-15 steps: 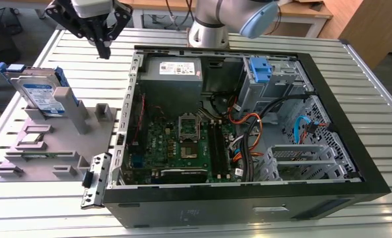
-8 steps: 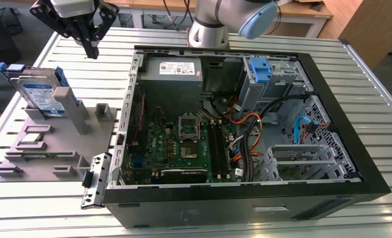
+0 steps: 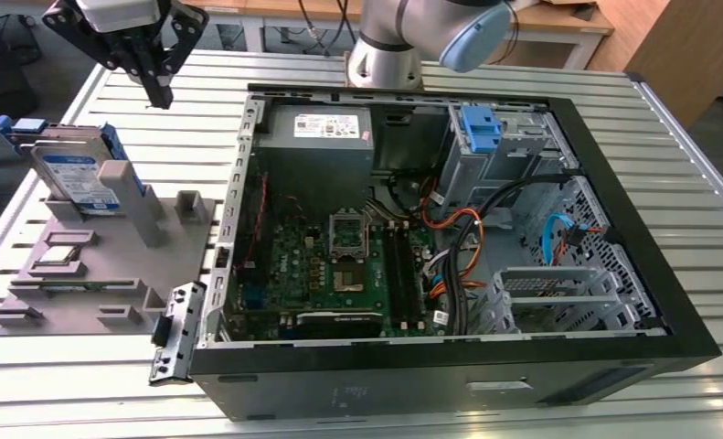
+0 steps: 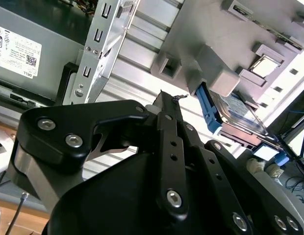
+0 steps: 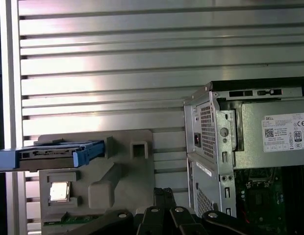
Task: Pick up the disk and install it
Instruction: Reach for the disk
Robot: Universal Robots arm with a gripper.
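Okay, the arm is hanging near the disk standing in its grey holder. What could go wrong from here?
1. The disk stands on edge in the grey holder. The gripper hangs apart from it with its fingers shut, so coming down unopened or off-centre could knock or jam the disk.
2. Loose orange and black cables lie beside the drive cage in the open case and might snag the disk going in.
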